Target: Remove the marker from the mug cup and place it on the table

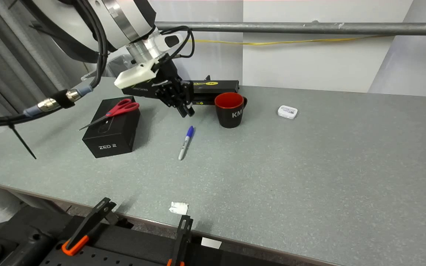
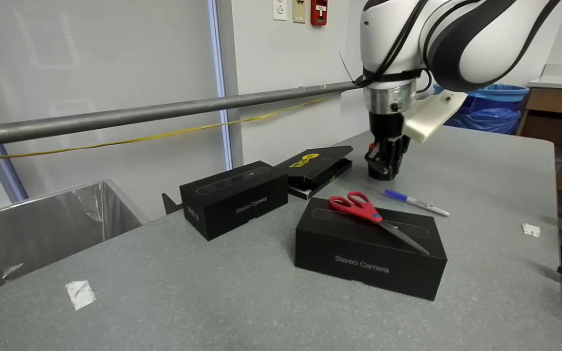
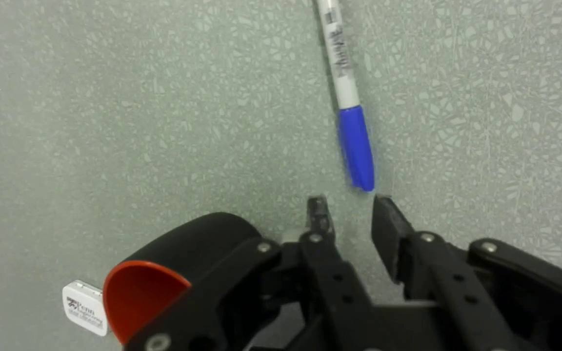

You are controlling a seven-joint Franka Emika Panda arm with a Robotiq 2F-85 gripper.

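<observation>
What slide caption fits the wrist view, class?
Blue-capped marker lying on speckled tabletop, open gripper and red-lined black mug nearby.

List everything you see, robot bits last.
Table: one, grey, across all views
Marker: one, blue and white, on table
Mug: one, black, red inside, on table
Camera boxes: two, black, on table
Scissors: one, red handles, on camera box
Flat box: one, black, on table
Small case: one, white, on table
Scraps: two, white, on table
Pipe: one, grey, behind table
Cord: one, yellow, below pipe
Wall fittings: three, white, beige, red, above pipe
Clamps: two, black and orange, by table edge
Bins: two, grey and blue, off table
Curtain: one, grey, beyond table
Arm: one, white and black, over table
Gripper: one, black, open, over table
</observation>
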